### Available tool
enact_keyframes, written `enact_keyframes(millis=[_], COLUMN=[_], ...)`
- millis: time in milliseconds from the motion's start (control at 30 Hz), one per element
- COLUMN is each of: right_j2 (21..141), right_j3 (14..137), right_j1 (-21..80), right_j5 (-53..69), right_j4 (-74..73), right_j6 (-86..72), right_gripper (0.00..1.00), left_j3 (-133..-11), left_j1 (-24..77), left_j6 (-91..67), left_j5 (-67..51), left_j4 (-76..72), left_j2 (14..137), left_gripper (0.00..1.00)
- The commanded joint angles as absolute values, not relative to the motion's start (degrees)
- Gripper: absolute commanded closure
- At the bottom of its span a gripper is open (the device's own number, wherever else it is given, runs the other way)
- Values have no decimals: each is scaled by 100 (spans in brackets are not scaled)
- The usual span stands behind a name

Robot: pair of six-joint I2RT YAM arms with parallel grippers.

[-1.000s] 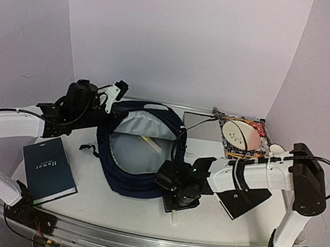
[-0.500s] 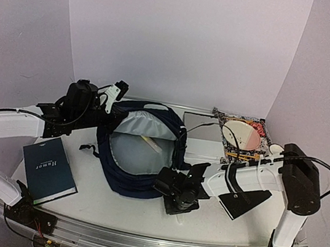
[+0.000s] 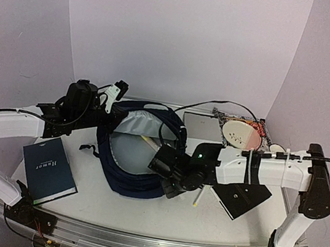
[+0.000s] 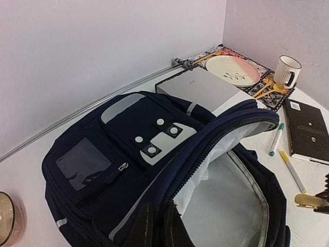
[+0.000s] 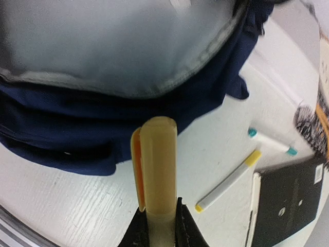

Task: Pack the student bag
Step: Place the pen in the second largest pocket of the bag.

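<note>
The student bag is a navy backpack lying open on the table, its pale grey lining facing up. My left gripper is shut on the bag's zipper rim at the far left side and holds the opening up. My right gripper is shut on a cream-yellow marker with an orange side. It hovers above the table just outside the bag's near right rim. In the top view that gripper sits over the bag's edge. A pale stick lies inside the bag.
A dark hardcover book lies at the near left. A black notebook, a yellow-capped pen and a teal-capped pen lie right of the bag. A grey laptop, plate and mug are behind.
My right gripper has shut on the marker, risen from the table and moved left toward the bag's rim. The left arm has not moved.
</note>
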State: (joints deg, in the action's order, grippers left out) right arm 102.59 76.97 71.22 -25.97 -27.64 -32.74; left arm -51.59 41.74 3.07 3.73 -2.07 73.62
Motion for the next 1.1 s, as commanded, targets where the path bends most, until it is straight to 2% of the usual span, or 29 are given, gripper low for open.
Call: enact_keyframes(millis=[0,233,567,800,867,1000,1067], right_j2=[10316,11135,11973,12293,12371,12483,12494], right_j3=[8488,9128,9412,9205,9237,9317,9360], right_j1=[7189,7183,6941,6633,6509,6422,6408], right_j5=[-3257,-3752,-3464,-3326,-3302,-3151,-3100], right_j4=[-3056,-2174,-426,636,755,899,953], right_j6=[-1734,-33,2275,3275,3349,3476,3479], right_gripper=[100,100,100,100,97,83,81], left_j3=[-5254,-5254,-5265,-5273,-5273,-5281,-5274], left_j1=[4183,4184,4184,4184,4184,4184,4184], left_j6=[232,194,201,186,201,195,211], left_j5=[496,372,115,36,36,19,28], left_j4=[-958,-958,-963,-960,-959,-958,-958], left_j2=[7083,7008,6953,6906,6892,6889,6887], left_gripper=[100,100,100,100,100,100,100])
